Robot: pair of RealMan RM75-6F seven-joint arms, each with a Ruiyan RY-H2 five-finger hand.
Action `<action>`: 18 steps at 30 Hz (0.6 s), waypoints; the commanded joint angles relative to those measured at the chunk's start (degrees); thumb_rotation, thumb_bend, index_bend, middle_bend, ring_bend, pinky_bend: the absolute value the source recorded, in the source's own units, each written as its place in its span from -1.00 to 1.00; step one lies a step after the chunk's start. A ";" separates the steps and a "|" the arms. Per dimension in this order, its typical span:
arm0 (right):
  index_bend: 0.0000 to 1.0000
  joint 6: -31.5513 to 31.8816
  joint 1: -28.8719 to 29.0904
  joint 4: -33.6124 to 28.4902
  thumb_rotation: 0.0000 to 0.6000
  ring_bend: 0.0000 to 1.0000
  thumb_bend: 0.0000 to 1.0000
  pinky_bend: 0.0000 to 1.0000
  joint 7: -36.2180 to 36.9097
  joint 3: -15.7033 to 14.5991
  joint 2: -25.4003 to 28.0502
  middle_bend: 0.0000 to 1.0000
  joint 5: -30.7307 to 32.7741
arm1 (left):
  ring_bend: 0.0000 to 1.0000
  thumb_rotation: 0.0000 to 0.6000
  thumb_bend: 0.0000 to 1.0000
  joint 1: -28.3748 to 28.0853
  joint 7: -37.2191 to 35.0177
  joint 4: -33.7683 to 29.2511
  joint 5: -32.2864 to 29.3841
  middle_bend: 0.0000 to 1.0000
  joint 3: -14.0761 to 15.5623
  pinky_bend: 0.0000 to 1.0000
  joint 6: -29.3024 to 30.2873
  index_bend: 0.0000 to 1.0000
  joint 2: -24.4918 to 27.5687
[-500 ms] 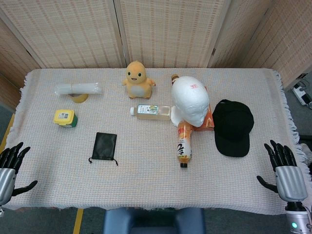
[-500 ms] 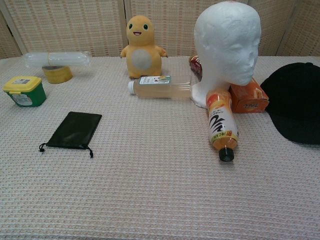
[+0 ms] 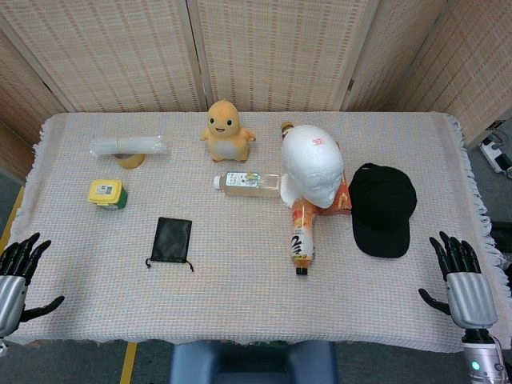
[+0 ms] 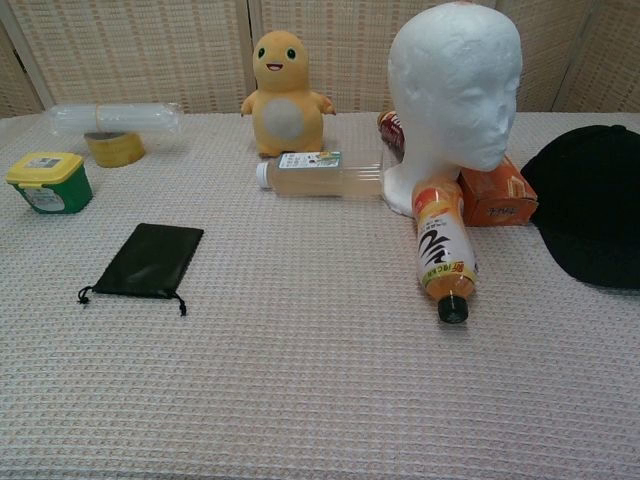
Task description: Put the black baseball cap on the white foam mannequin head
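Black-fingered right hand (image 3: 462, 282) slightly lower, nearer.

You are looking at a black cap (image 3: 382, 208) lying right of the white foam head (image 3: 312, 164). A yellow-orange toy (image 3: 225, 130) is smiling to the left of the head. Left of the head, a black pouch (image 3: 172, 240) and a green tub with a yellow lid (image 3: 107, 193) are sitting on the beige waffle-patterned cloth (image 3: 240, 288).

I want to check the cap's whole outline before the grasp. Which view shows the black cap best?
The head view: the black baseball cap lies fully in frame, seen from above, beside the mannequin head. The chest view cuts it off at the right edge.
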 commanded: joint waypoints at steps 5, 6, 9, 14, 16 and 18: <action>-0.27 -3.77 1.79 23.76 1.00 -1.00 -0.77 -1.00 2.58 3.00 -14.93 -0.91 5.64 | -1.00 1.00 -0.74 -0.51 -4.28 -0.37 0.33 -1.00 0.34 -0.88 -0.99 -0.78 1.55; -0.25 -4.31 2.32 26.78 1.00 -1.00 -0.77 -1.00 3.23 3.66 -16.98 -0.85 6.32 | -1.00 1.00 -0.74 -0.53 -4.91 -0.41 0.49 -1.00 0.45 -0.88 -1.05 -0.78 1.79; -0.12 -4.41 3.41 33.53 1.00 -1.00 -0.76 -1.00 6.62 5.08 -21.82 -0.79 7.20 | -1.00 1.00 -0.74 -0.54 -5.95 -0.53 1.04 -1.00 0.90 -0.88 -1.21 -0.78 2.32; -0.01 -3.44 5.49 46.40 1.00 -1.00 -0.75 -1.00 14.42 7.40 -30.98 -0.80 8.19 | -1.00 1.00 -0.74 -0.27 -7.52 -0.70 1.78 -1.00 1.26 -0.88 -0.52 -0.78 3.13; -0.01 -3.63 6.42 50.94 1.00 -1.00 -0.75 -1.00 17.03 8.02 -34.11 -0.83 8.56 | -1.00 1.00 -0.74 -0.16 -8.27 -0.75 1.76 -1.00 1.26 -0.88 -0.28 -0.78 3.46; -0.01 -3.99 7.23 54.48 1.00 -1.00 -0.75 -1.00 18.72 8.54 -36.54 -0.85 8.94 | -1.00 1.00 -0.74 -0.10 -8.80 -0.77 1.82 -1.00 1.30 -0.88 -0.14 -0.78 3.69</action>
